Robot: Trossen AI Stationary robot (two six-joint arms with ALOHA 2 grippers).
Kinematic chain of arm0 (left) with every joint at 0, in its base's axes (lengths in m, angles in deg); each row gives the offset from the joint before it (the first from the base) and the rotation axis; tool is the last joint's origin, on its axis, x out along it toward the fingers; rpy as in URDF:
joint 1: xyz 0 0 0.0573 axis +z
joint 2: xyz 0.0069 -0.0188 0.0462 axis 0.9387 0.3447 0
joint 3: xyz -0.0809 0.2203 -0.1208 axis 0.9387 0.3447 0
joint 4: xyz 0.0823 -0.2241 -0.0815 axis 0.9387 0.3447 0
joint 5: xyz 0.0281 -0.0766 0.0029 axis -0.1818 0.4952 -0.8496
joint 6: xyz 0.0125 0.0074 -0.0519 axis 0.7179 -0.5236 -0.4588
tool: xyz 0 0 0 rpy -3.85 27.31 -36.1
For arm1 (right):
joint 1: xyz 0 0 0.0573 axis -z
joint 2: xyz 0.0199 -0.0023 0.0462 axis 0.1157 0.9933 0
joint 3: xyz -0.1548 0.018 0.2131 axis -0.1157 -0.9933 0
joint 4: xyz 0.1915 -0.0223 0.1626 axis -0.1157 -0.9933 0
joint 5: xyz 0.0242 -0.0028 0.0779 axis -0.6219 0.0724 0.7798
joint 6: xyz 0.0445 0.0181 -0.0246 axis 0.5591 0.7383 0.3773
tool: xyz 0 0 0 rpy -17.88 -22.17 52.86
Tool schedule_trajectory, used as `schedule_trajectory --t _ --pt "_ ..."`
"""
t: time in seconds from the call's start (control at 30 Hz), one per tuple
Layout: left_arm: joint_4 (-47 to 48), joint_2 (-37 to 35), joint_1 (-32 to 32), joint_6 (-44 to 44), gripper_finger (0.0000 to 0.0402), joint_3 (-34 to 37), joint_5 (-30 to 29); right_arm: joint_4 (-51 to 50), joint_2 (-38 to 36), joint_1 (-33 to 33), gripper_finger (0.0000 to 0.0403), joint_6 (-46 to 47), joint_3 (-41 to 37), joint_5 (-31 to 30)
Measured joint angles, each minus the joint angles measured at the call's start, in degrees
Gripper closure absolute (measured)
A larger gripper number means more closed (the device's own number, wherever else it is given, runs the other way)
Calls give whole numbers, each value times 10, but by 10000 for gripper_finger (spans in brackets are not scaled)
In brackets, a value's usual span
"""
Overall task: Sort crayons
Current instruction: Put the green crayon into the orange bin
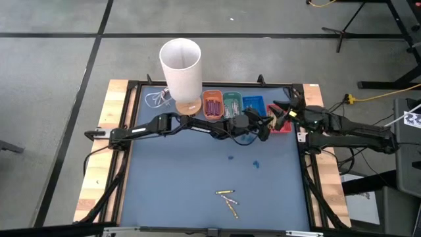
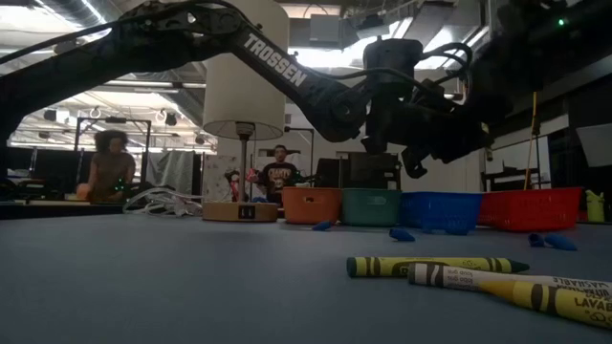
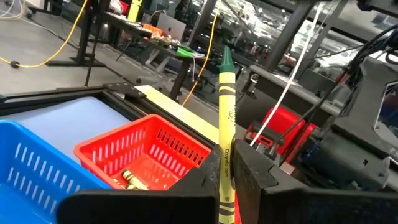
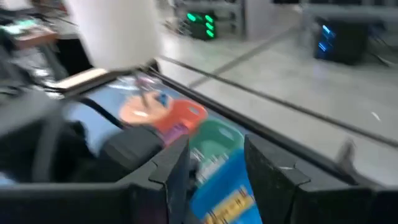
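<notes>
Left gripper (image 3: 227, 186) pinches a yellow crayon (image 3: 225, 118) upright above the red tray (image 3: 149, 155).
Centre over it, lower, then release; right gripper (image 4: 214, 171), centre-right of high view, moves with fingers apart.

A tall white lamp (image 1: 181, 66) stands left of the orange tray (image 1: 212, 105); green (image 1: 231, 103), blue (image 1: 253, 103) and red (image 1: 281, 125) trays follow beside it.

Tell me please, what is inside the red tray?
In the left wrist view the red tray holds at least one yellow crayon on its floor. The left gripper and its held crayon cover the rest.
</notes>
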Motion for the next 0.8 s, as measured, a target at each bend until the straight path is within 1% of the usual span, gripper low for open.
schedule_trajectory --t 0.2,0.37,0.43,0.6,0.7,0.8 --pt "0 0 0 0 392 0 0 -119 -4 0 251 99 0 -40" --pt "0 0 -1 0 392 0 7 -186 -2 0 251 177 0 -73" --pt "0 0 -2 0 392 0 9 -197 -2 0 251 194 0 -71" --pt "0 0 -6 0 392 0 9 -198 -2 0 251 207 0 -28" --pt "-1 0 -6 0 392 0 9 -203 7 0 251 232 0 -23" --pt "-7 0 -7 0 392 0 9 -218 19 0 251 238 0 -23"
